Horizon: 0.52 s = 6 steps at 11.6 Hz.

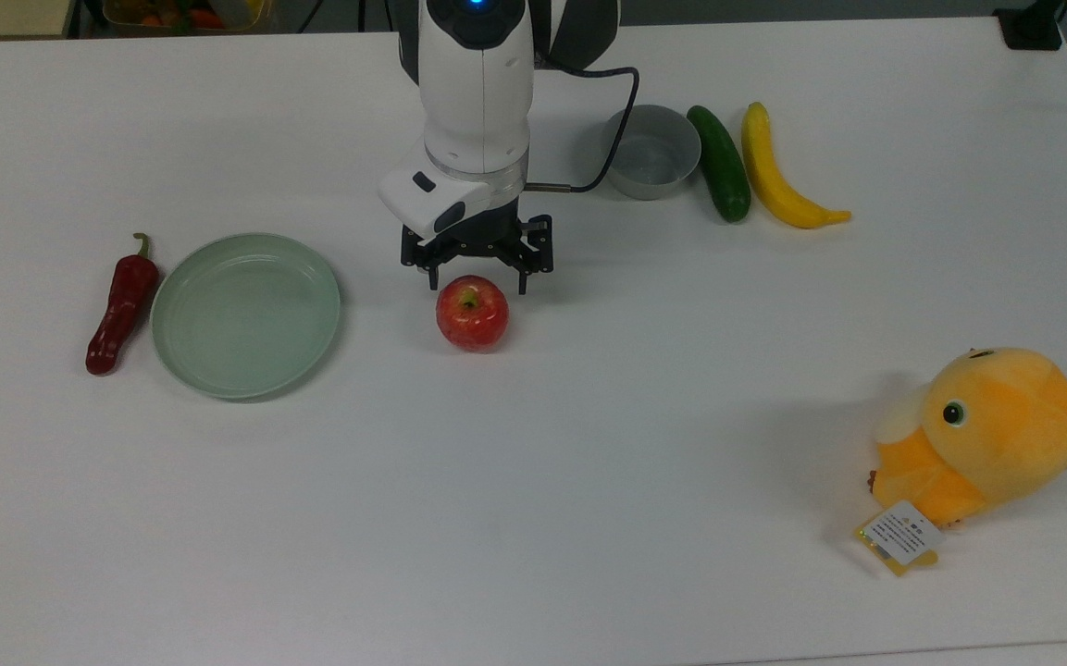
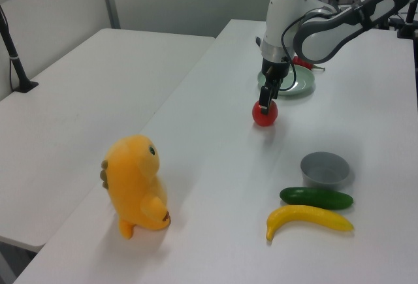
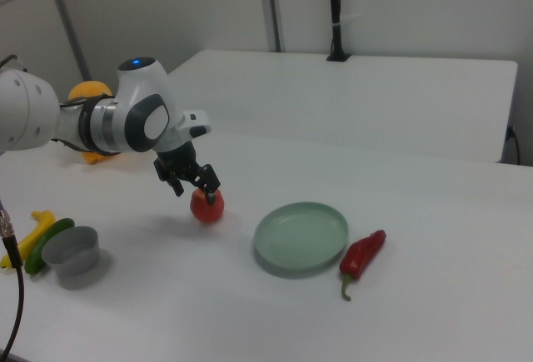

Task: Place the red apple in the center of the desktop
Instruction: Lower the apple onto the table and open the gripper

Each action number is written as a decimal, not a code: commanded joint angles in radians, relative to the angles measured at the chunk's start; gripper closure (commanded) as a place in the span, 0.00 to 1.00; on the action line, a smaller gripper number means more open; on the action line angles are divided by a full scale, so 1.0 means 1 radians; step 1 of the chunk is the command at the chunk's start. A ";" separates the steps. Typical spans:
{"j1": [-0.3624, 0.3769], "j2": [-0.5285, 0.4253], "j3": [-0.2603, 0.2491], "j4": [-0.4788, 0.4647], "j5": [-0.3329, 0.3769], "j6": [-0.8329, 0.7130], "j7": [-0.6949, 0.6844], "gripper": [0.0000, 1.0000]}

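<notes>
Apple rests on desktop, directly beneath spread pincer.

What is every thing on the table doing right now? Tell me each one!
red apple: sitting upright on the desktop, stem up, let go
tool: open, just above the apple
green plate: empty
grey bowl: empty, upright
chili pepper: lying beside the plate
cucumber: lying flat
banana: lying flat
plush toy: sitting on the desktop
</notes>
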 commanded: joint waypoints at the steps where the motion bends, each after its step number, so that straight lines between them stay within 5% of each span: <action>1: 0.006 0.002 -0.003 0.018 -0.011 -0.028 0.000 0.00; 3: 0.006 -0.006 -0.003 0.021 0.003 -0.028 0.003 0.00; 6: 0.012 -0.032 -0.003 0.036 -0.004 -0.031 0.191 0.00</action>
